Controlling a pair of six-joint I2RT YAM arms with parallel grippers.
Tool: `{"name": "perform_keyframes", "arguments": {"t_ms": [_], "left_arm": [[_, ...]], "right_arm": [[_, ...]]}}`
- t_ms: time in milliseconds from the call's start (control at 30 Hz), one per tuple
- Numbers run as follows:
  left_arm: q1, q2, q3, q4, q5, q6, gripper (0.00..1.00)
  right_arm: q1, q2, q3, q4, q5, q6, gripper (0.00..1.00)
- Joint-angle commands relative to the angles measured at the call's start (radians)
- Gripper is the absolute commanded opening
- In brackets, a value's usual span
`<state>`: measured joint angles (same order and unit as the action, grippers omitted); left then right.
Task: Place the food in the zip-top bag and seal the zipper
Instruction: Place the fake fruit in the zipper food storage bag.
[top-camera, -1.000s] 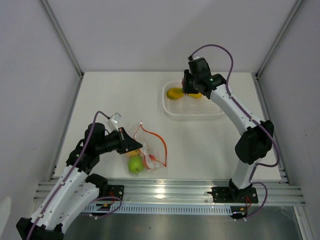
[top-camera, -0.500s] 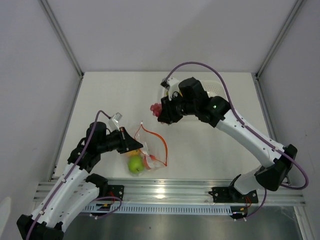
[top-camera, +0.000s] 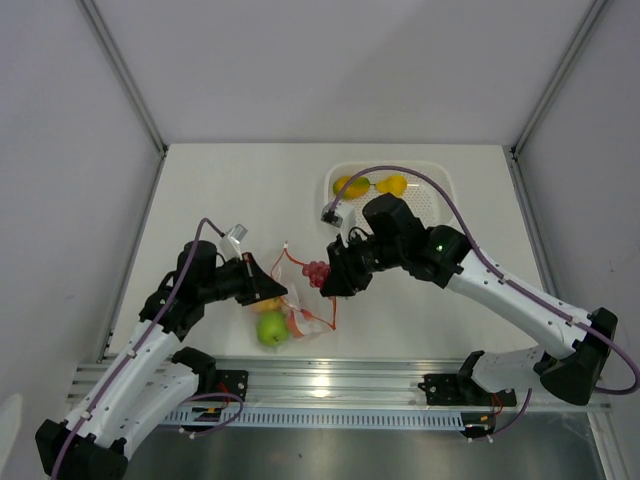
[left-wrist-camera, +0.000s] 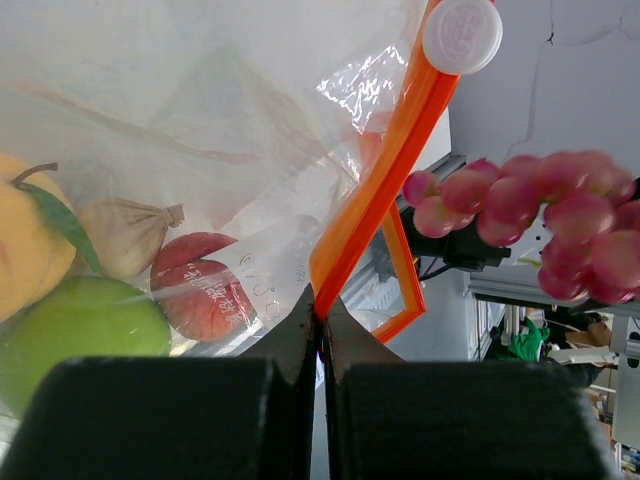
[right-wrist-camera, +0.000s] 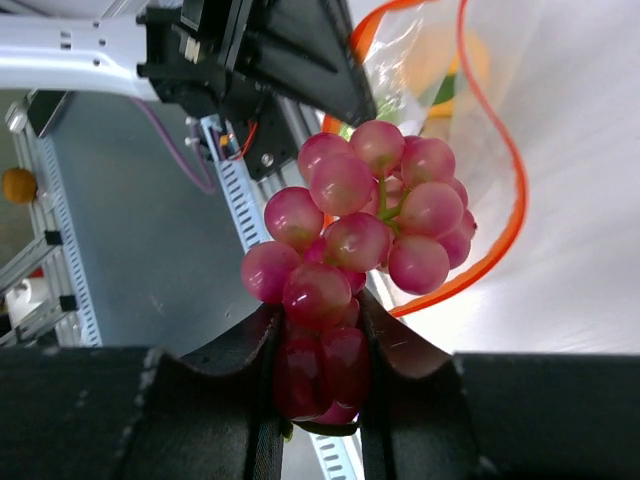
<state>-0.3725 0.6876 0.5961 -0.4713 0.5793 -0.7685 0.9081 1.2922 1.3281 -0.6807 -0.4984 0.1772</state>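
Observation:
The clear zip-top bag (top-camera: 296, 318) lies at the table's front left, its orange zipper (top-camera: 322, 288) standing open in a loop. My left gripper (top-camera: 276, 291) is shut on the zipper strip (left-wrist-camera: 372, 200) at the bag's mouth. Inside the bag I see a green apple (left-wrist-camera: 85, 320), an orange-yellow fruit (left-wrist-camera: 25, 250) and a red piece (left-wrist-camera: 205, 290). My right gripper (top-camera: 327, 283) is shut on the red grape bunch (right-wrist-camera: 365, 230) and holds it just above the open mouth. The grapes also show in the top view (top-camera: 315, 272) and the left wrist view (left-wrist-camera: 530, 215).
A white perforated basket (top-camera: 437, 182) stands at the back right with a mango (top-camera: 350, 187) and a yellow piece (top-camera: 393, 184) in it. The metal rail (top-camera: 330, 378) runs along the table's front edge.
My right arm has swung from the basket down and left with the grape bunch, from mid-table to just over the bag's mouth. My left gripper has kept its hold.

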Motion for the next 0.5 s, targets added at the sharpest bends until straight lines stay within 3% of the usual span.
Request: {"name": "perform_keyframes", "arguments": {"t_ms": [0,467], "left_arm": [[0.009,0.001,0.031,0.043,0.004,0.005,0.01],[0.009,-0.045,0.100,-0.019,0.024,-0.003,0.00]], "right_arm": [[0.037,-0.002,-0.007,0.049,-0.054,0.013,0.07],[0.046,0.202,0.011,0.170,0.000,0.059,0.09]]}}
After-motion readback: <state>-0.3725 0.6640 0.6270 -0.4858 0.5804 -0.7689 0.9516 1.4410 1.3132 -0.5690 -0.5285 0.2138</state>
